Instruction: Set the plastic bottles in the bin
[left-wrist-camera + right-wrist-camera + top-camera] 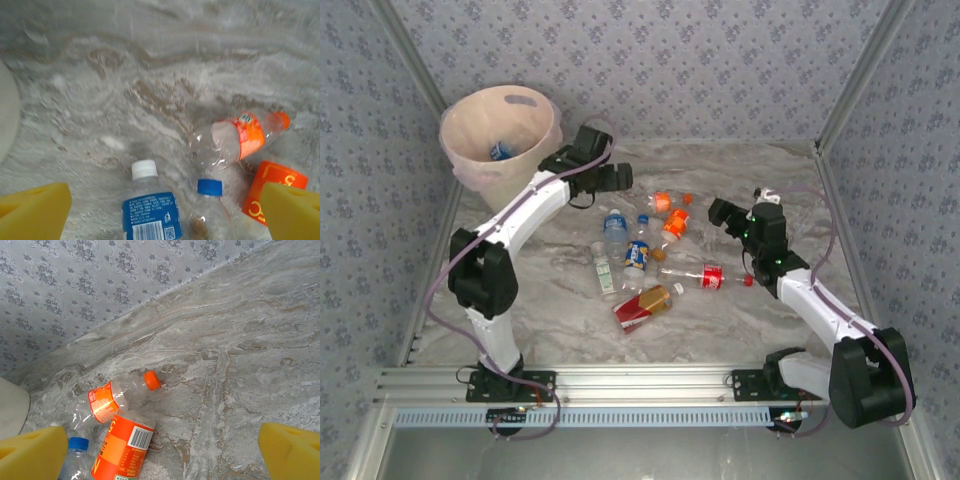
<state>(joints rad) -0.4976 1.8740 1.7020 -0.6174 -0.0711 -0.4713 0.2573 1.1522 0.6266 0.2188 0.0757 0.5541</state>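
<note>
Left gripper (165, 211), right gripper (161, 452) wide open, empty, near bottles (637, 256).

1. The left arm (515, 220) and right arm (817, 298) are built of smooth white tubular links.
2. Bulky black joint housings (480, 280) break up the white on both arms.
3. A thin lilac cable (450, 255) loops loosely alongside each arm.
4. Small green lights (757, 237) glow on the right arm's black wrist section.
5. The left gripper (166, 212) has blocky yellow finger pads (32, 212) with rounded corners.
6. The right gripper (162, 455) has matching yellow pads (292, 452).
7. Each arm's black base plate (510, 385) sits on a silver aluminium rail (650, 385).
</note>
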